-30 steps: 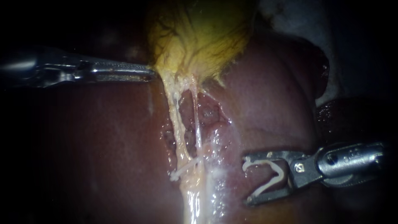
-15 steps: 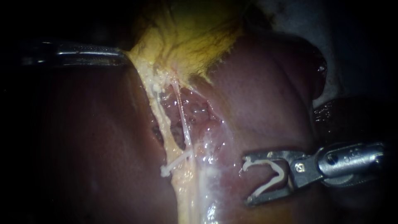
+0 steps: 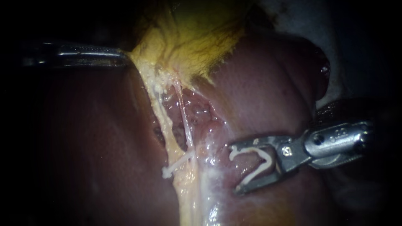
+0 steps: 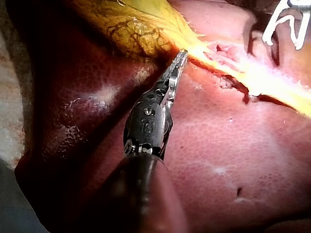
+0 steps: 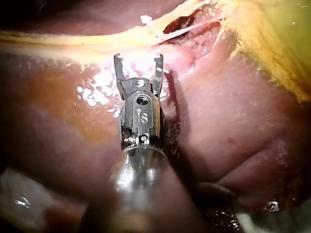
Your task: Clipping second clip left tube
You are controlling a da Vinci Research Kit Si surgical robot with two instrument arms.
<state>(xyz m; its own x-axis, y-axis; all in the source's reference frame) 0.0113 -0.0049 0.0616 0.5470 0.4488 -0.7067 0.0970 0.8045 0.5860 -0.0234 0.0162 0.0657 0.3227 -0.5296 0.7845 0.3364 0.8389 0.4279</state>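
My left instrument [image 3: 122, 54] comes in from the left, jaws shut on the lower edge of the yellow gallbladder [image 3: 197, 37], which it holds stretched to the left; the left wrist view shows the same grip [image 4: 180, 57]. Two tubes run down from the gallbladder. The thicker yellowish left tube [image 3: 161, 113] carries a white clip [image 3: 178, 162] lying across its lower part. The thin pale right tube [image 3: 186, 125] lies beside it. My right instrument [image 3: 234, 168] comes in from the right, its jaws wide apart around an open white clip [image 3: 268, 157], a short way right of the tubes and clear of them [image 5: 138, 58].
The red-brown liver [image 3: 268, 92] fills the field around and under the tubes. A raw, wet pit in the liver bed [image 3: 201, 113] lies between the tubes and the right instrument. Pale cloth [image 3: 301, 16] shows at the upper right.
My left instrument pulled the gallbladder edge leftward and upward, spreading the tubes. After that, my right instrument moved left and slightly up toward the tubes, carrying its open clip.
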